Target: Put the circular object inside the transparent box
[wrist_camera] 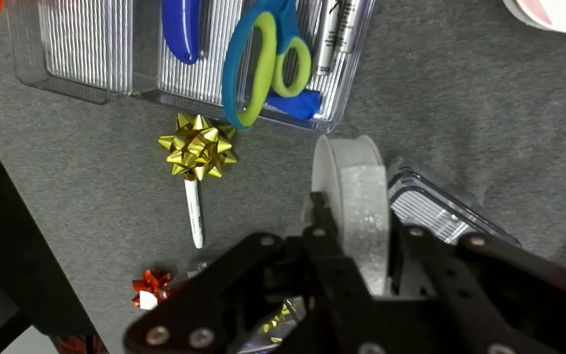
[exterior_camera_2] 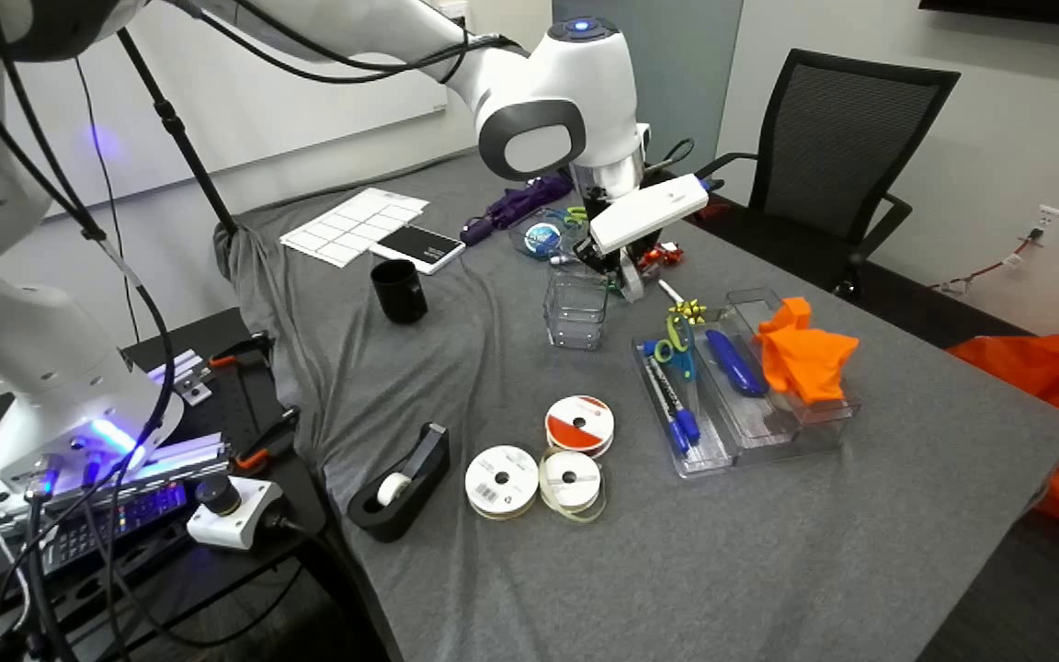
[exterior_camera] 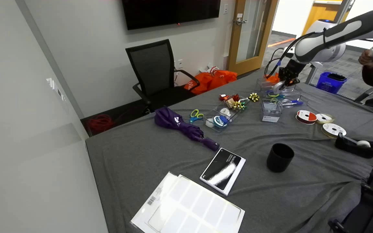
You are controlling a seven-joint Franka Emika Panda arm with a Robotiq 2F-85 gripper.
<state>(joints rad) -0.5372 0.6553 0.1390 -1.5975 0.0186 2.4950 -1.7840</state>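
Observation:
A white ribbon spool, the circular object [wrist_camera: 361, 196], is pinched on edge between the two black fingers of my gripper [wrist_camera: 356, 221]. In an exterior view the spool [exterior_camera_2: 630, 279] hangs from the gripper [exterior_camera_2: 620, 265], beside the upper right part of the transparent box [exterior_camera_2: 575, 317] and apart from it as far as I can tell. In the wrist view the small clear box [wrist_camera: 425, 209] shows to the right of the spool, partly covered by the right finger. A further exterior view has the spool [exterior_camera: 278, 86] above and behind the box [exterior_camera: 271, 111].
Close by lies a clear divided organizer [exterior_camera_2: 796, 443] with scissors, markers and an orange cloth. A gold bow [wrist_camera: 199, 146] and white pen [wrist_camera: 194, 211] lie near it. Other ribbon spools [exterior_camera_2: 501, 480], a tape dispenser [exterior_camera_2: 401, 487], a black cup [exterior_camera_2: 398, 292] and a purple umbrella [exterior_camera: 186, 127] occupy the table.

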